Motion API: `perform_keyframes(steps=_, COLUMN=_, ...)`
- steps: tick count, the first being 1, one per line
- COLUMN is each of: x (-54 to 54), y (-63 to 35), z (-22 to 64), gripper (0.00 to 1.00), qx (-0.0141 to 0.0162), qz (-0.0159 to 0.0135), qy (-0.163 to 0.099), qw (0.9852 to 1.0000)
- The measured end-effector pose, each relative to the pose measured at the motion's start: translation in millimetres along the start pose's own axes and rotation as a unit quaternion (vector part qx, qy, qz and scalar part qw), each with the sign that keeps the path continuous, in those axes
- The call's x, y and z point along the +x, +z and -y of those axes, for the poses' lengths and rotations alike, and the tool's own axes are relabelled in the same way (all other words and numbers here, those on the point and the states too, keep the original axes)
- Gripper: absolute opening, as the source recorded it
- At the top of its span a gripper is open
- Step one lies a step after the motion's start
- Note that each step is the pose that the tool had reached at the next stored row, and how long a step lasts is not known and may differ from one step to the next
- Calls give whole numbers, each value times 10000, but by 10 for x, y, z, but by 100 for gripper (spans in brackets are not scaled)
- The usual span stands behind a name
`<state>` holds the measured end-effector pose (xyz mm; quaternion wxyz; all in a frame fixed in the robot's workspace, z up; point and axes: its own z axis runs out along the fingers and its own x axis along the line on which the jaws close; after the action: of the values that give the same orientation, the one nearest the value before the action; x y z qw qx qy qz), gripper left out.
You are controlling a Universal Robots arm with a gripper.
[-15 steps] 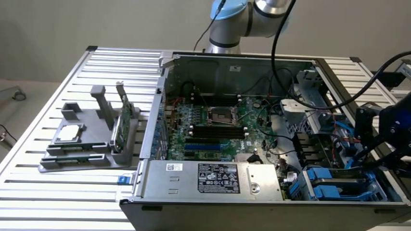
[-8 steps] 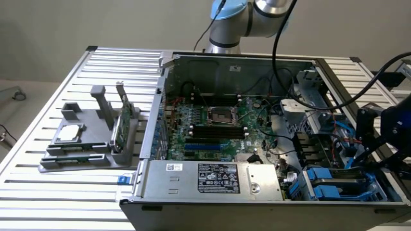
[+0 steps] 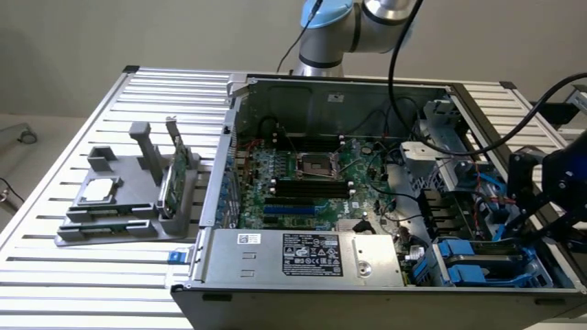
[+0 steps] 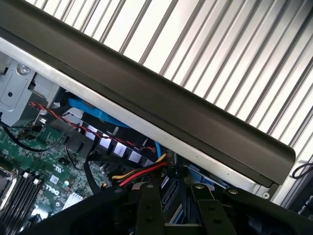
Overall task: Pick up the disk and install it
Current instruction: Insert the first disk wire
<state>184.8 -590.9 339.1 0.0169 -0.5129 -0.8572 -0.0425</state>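
Closest to my wrist camera, my gripper hangs at the open computer case; whether it clasps anything I cannot tell. From the exterior view's left: a grey holder, the case, then the blue-framed disk in the near corner bay, near my gripper. Everything rests on a slatted metal table before a plain wall.

Locate the arm at the far edge of the table: its silver links and blue-capped joint stand upright there. Find the wrist at the exterior view's right, low beside the table's edge on that side, a dark block tilted downward. The gripper hangs beneath it, pointing down toward the table. In the wrist view, you see the gripper's black housing from behind.
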Motion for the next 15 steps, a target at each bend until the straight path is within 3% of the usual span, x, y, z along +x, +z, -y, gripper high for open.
perform_keyframes(steps=15, x=74, y=11, z=-44, gripper=29, qx=0, qz=0, qy=-2, qw=10000)
